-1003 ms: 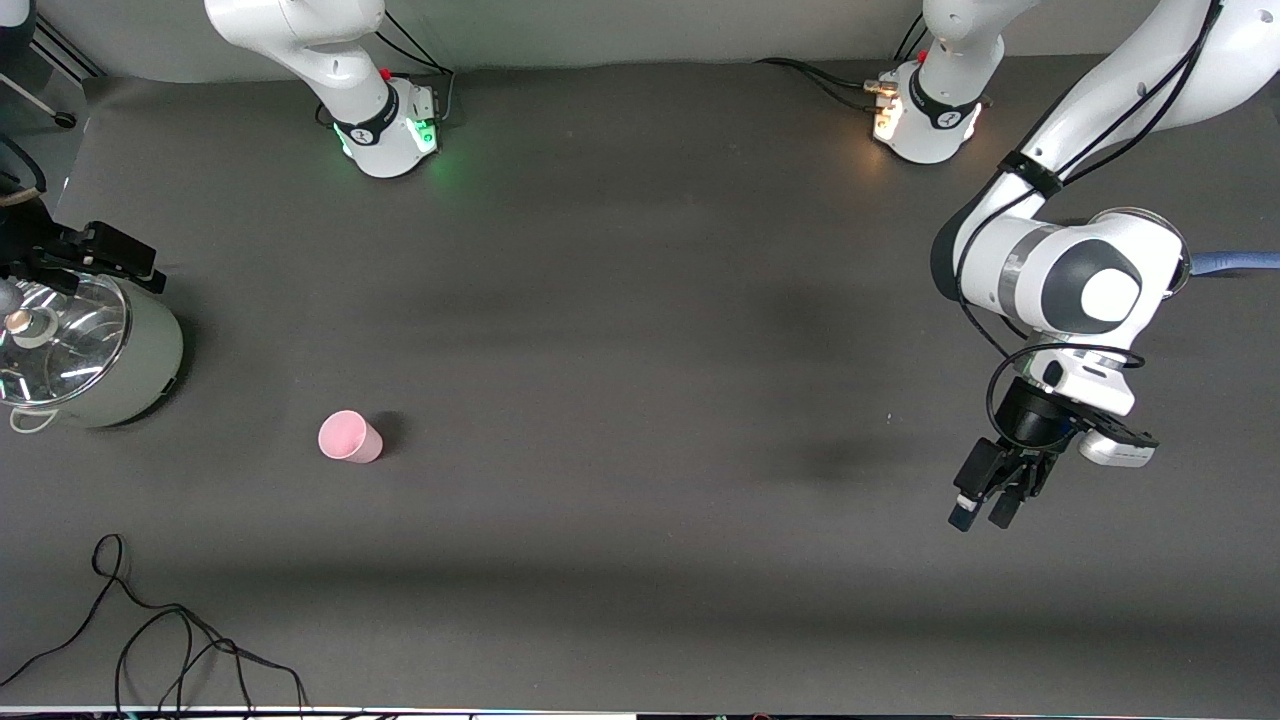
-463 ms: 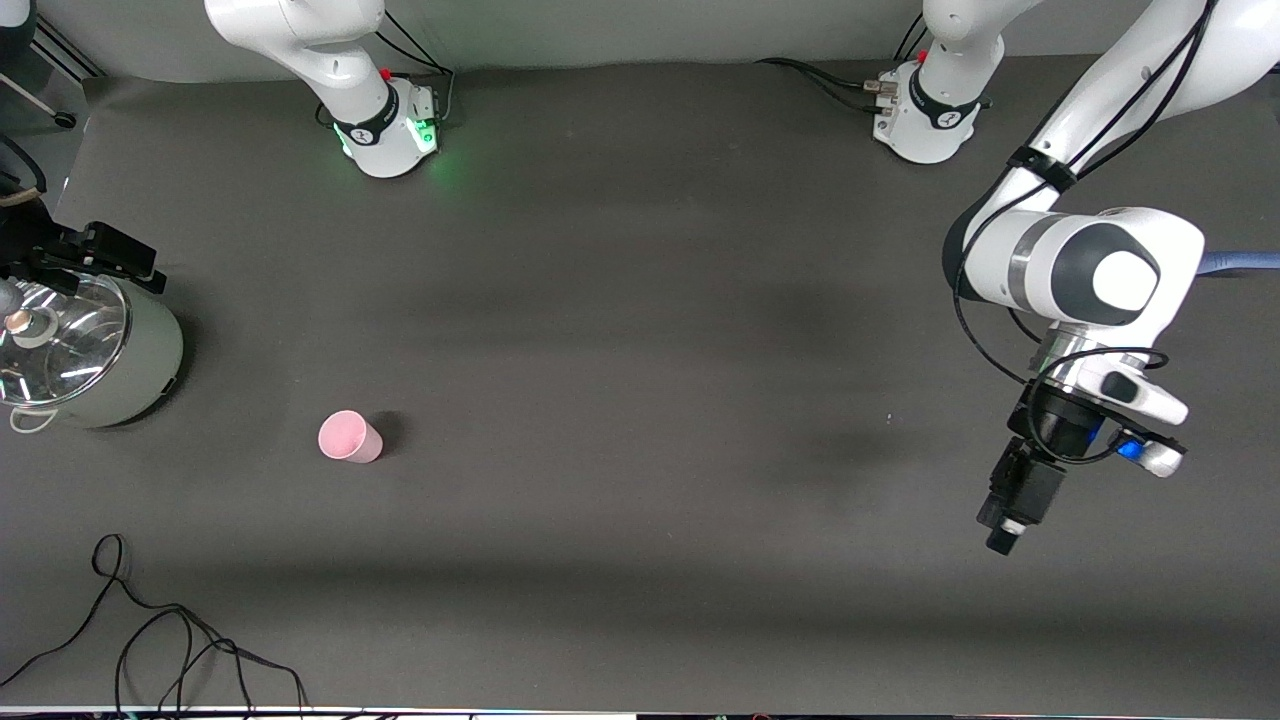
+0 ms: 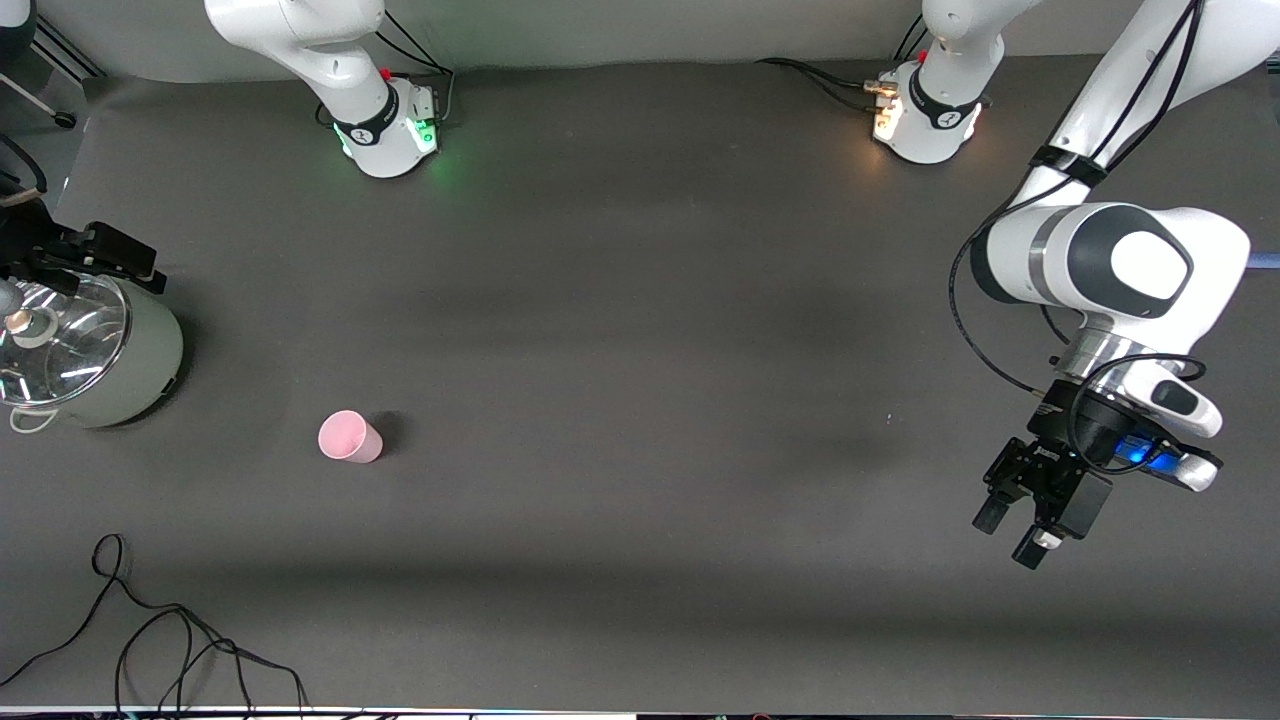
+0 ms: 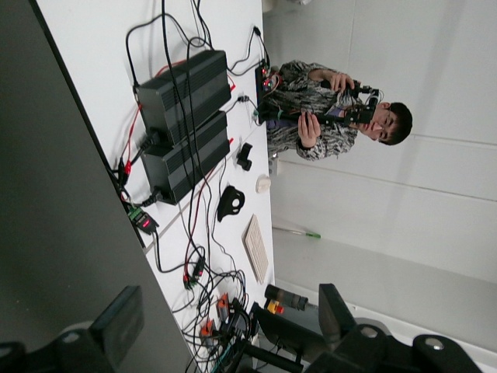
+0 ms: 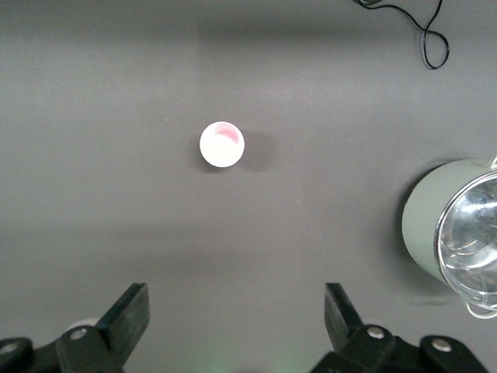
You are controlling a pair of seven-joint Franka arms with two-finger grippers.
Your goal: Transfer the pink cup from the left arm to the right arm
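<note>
The pink cup (image 3: 350, 437) stands upright on the dark table, toward the right arm's end, with nothing touching it. My left gripper (image 3: 1008, 534) hangs in the air over the left arm's end of the table, far from the cup, open and empty. In the left wrist view the left gripper (image 4: 229, 307) points sideways off the table and the cup is out of view. My right gripper (image 5: 237, 299) shows at the left edge of the front view; it looks straight down from high up, open and empty. The pink cup (image 5: 222, 144) shows small below it.
A pale green pot (image 3: 95, 355) with a glass lid stands at the right arm's end of the table, and shows as the pot (image 5: 454, 233) in the right wrist view. A loose black cable (image 3: 150, 630) lies near the table's front edge. Off the table, black power supplies (image 4: 182, 116) rest on a white bench.
The left arm has swung a little toward its own end of the table and its wrist has turned, so both fingers now show spread. The cup has not moved.
</note>
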